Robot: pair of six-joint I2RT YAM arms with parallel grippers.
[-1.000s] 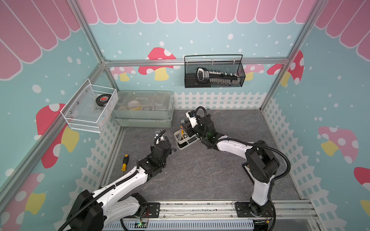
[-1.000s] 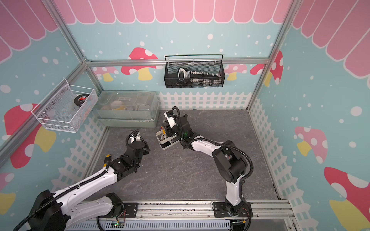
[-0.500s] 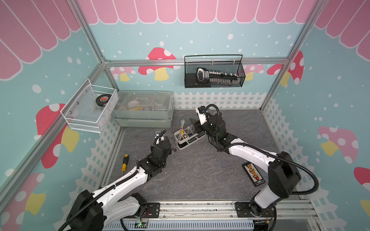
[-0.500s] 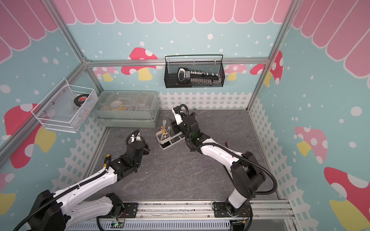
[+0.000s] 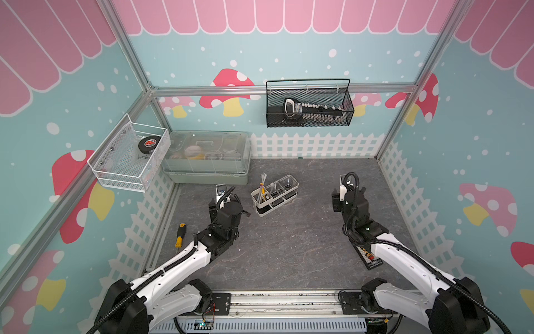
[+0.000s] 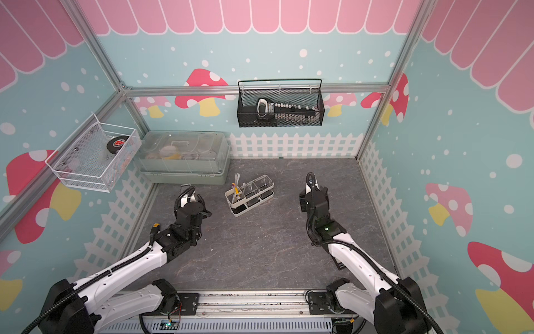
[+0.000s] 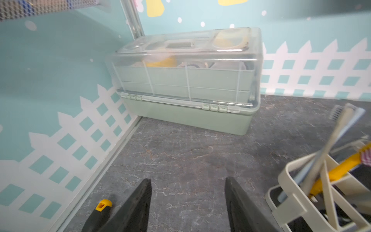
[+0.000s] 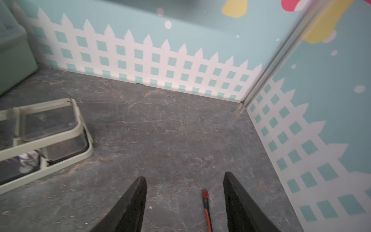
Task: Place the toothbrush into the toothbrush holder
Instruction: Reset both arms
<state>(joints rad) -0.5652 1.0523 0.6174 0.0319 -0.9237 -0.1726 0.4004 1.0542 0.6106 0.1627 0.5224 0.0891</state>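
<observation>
**Toothbrush holder loaded; both sets of fingers released**

We find the toothbrush holder [image 5: 274,193] standing on the grey desk [image 5: 289,245], near the front of the clear-lidded grey-green box [image 5: 206,156] but apart from it. It shows in both top views. Its slotted end section, the end nearer the left arm, holds several brushes leaning at different angles. Among them the left wrist view shows a yellow-handled toothbrush [image 7: 341,170] and a pale toothbrush [image 7: 331,140] crossing it. We cannot tell which of them is the task's own brush. The two clear square cups [image 8: 48,122] appear empty.

The left gripper [image 7: 187,179] sits just beside the holder's slotted end, not touching it. Its fingers [image 7: 140,200] are spread apart with only bare desk between them; they grasp nothing.

The right gripper [image 8: 184,175] is well apart from the holder, on the side of the cups. Its fingers [image 8: 132,200] are likewise released and empty.

Also noted:
- A yellow-and-black screwdriver [image 5: 179,234] lies on the desk by the left wall.
- A black bit rack [image 5: 370,258] lies partly under the right arm.
- A black mesh basket [image 5: 309,107] hangs on the back wall.
- A white wire basket [image 5: 130,157] hangs on the left wall.
</observation>
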